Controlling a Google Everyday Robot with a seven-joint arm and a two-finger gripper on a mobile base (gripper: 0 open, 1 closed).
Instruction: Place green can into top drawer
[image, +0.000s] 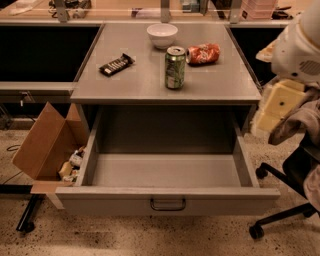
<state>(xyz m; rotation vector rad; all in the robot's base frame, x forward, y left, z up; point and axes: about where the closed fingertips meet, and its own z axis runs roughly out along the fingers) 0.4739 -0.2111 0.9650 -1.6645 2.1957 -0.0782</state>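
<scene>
The green can (175, 68) stands upright on the grey counter top (130, 82), right of centre, with its silver top showing. The top drawer (165, 172) below is pulled fully open and empty; its dark handle (168, 204) is at the centre of the plain front. The white and yellow parts of my gripper show at the right edge, beside the drawer's right side. My gripper is open, and nothing touches the can.
On the counter are a white bowl (162, 35), a crushed red-orange can (203, 53) just right of the green can, and a dark snack bar (116, 64). An open cardboard box (47, 147) with litter stands left of the drawer. An office chair base (280, 215) is at the right.
</scene>
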